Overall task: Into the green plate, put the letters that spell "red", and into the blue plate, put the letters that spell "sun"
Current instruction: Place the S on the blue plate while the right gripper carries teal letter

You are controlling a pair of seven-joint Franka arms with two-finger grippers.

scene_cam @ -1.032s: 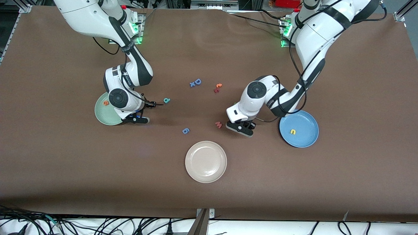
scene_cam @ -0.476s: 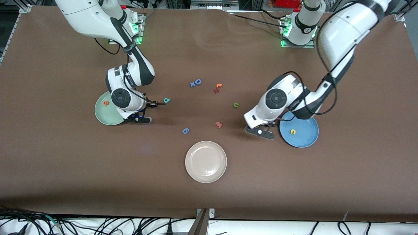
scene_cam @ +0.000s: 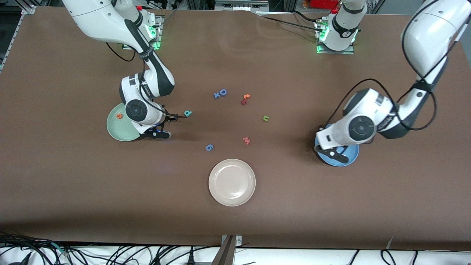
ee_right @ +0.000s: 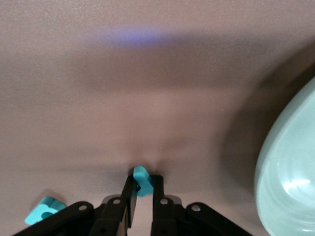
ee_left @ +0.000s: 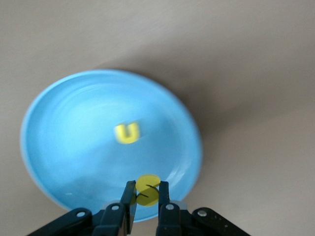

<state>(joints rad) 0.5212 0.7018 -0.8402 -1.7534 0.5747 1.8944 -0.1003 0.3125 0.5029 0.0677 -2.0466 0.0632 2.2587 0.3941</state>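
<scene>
**Op:** Over at the blue plate, what's my count?

**Spotter:** Blue plate (scene_cam: 349, 159) sits toward the L arm's end. One yellow u/n letter (ee_left: 127, 132) is lying in it already. Your left gripper (ee_left: 145, 191) is up over that plate w/ fingers closed tight on the yellow s (ee_left: 146, 189), not let go yet. Olive-green u/n letter (scene_cam: 266, 118) is out on the bare table, mid-table, well apart from the plate. So for "sun": 1 in, 1 in hand, 1 to fetch.

**Op:** And the "red" side?

**Spotter:** Green plate (scene_cam: 117, 129) is toward the R arm's end, w/ the orange e (scene_cam: 119, 116) in it. Your right gripper (ee_right: 141, 186) is low over the table just beside that plate, fingers pinched shut on a small teal piece (ee_right: 141, 180); I'd take it for the r, can't read the shape. Teal d (scene_cam: 188, 113) lies on the table just beside that gripper. So "red": 1 in, 1 gripped, 1 left.

**Op:** Overall?

**Spotter:** Approx. a third placed, I'd say, w/ two more about to go in. You don't need the cream plate (scene_cam: 232, 182), blue capital D (scene_cam: 222, 92), pink w (scene_cam: 246, 140).
</scene>
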